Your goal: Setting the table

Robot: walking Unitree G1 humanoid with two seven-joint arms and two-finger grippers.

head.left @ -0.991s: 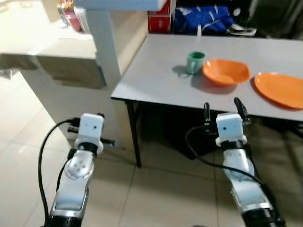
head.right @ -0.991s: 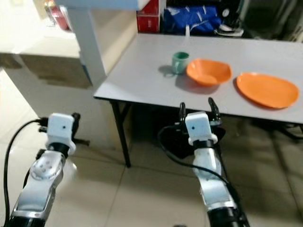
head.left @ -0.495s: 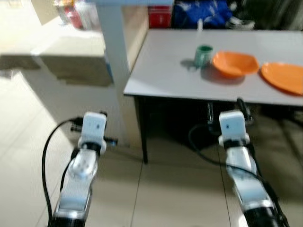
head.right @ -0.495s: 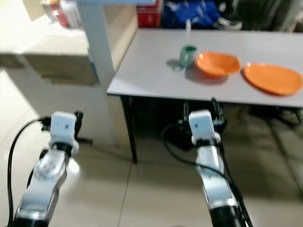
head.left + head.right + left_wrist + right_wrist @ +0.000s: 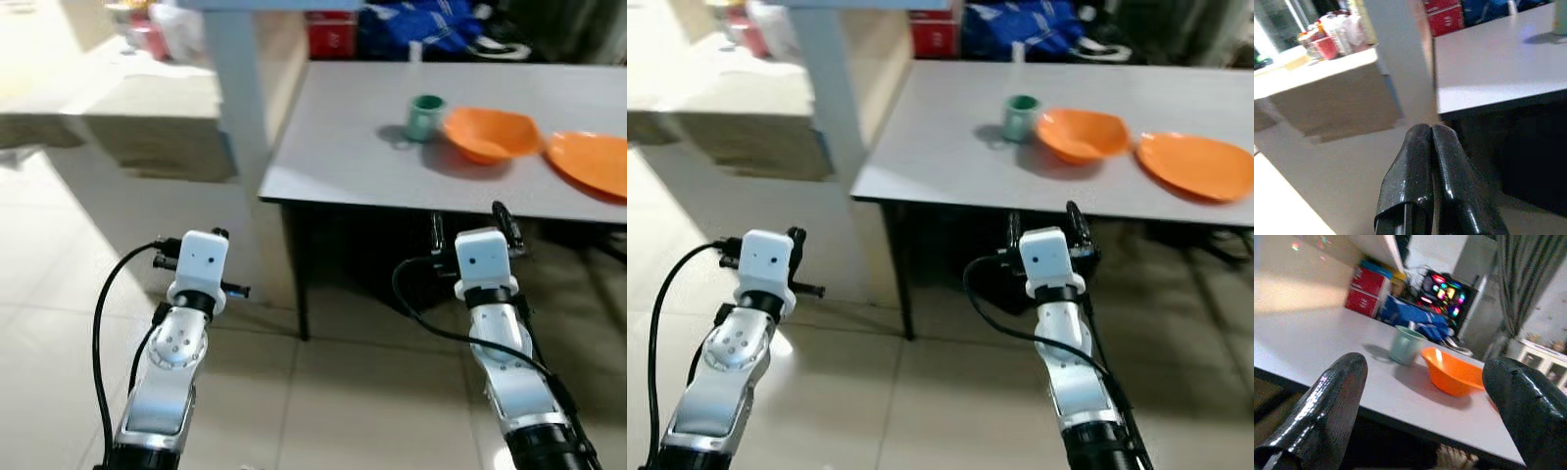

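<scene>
I have the orange bowl (image 5: 491, 133) on the grey counter (image 5: 343, 147) as my landmark: the green mug (image 5: 424, 117) stands just beside it, the orange plate (image 5: 591, 163) on its other side, close to the near edge. My right pincer (image 5: 473, 220) hangs spread wide and empty in front of that edge, my left pincer (image 5: 1431, 142) pressed closed on nothing, off toward the white pillar (image 5: 238, 88). The bowl looks light, stiff and slick (plastic, I'd guess), so I'd pinch its rim; no writing is legible anywhere.

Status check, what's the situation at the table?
Left gripper shut, right gripper open, both short of table. Green cup, orange bowl, orange plate untouched.
</scene>
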